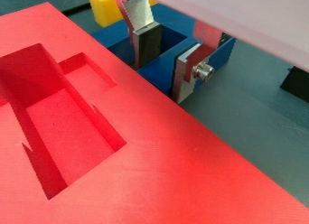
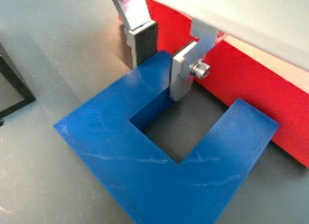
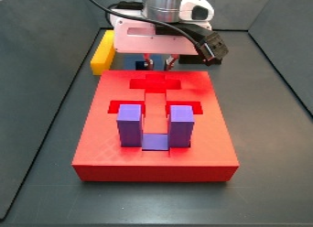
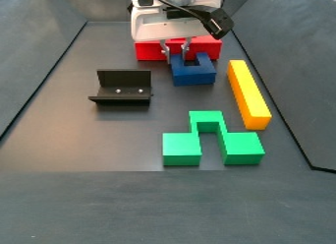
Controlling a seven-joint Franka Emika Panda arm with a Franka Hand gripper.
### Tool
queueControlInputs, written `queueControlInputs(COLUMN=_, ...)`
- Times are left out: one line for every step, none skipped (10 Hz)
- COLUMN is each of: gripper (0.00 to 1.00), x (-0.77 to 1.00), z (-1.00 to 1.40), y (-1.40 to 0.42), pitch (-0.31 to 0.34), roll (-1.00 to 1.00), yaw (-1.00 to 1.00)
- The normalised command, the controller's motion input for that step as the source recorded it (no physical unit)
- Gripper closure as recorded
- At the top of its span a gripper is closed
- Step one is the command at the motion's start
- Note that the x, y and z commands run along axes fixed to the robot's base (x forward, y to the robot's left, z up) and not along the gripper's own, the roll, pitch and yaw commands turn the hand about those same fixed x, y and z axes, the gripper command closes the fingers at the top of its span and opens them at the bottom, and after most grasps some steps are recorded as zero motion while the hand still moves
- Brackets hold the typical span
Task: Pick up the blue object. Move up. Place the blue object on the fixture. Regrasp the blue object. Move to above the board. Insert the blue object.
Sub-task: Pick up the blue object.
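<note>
Dark table (image 4: 79,130) carrying all parts | hand (image 2: 160,60) straddling one prong of the blue object (image 2: 169,155), fingers apart, not yet gripping | block lying beside the board (image 1: 182,164), away from the fixture (image 4: 122,89)

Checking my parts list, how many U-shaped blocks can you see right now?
2: the blue object lies on the floor beside the board, under the claw; the purple block stands in the board. Others could be hidden.

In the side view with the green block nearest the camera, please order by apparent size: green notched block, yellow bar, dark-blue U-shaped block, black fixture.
1. Green notched block, though nearest the camera.
2. Yellow bar.
3. Black fixture and dark-blue U-shaped block look alike; the hand hides part of the block.
</note>
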Motion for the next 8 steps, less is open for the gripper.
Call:
queueControlInputs(gripper=1.00, x=0.00, z=0.00, y=0.00, pitch=0.000, roll=0.00, yaw=0.00)
queueControlInputs(gripper=1.00, x=0.00, z=0.00, y=0.00, pitch=0.000, roll=0.00, yaw=0.00)
queueControlInputs(gripper=1.00, x=0.00, z=0.00, y=0.00, pitch=0.000, roll=0.00, yaw=0.00)
queueControlInputs(gripper=1.00, x=0.00, z=0.00, y=0.00, pitch=0.000, roll=0.00, yaw=0.00)
queueControlInputs(gripper=1.00, x=0.00, z=0.00, y=0.00, pitch=0.000, roll=0.00, yaw=0.00)
queueControlInputs(gripper=1.00, x=0.00, z=0.00, y=0.00, pitch=0.000, roll=0.00, yaw=0.00)
queueControlInputs(gripper=1.00, x=0.00, z=0.00, y=0.00, pitch=0.000, roll=0.00, yaw=0.00)
queueControlInputs(gripper=1.00, x=0.00, z=0.00, y=0.00, pitch=0.000, roll=0.00, yaw=0.00)
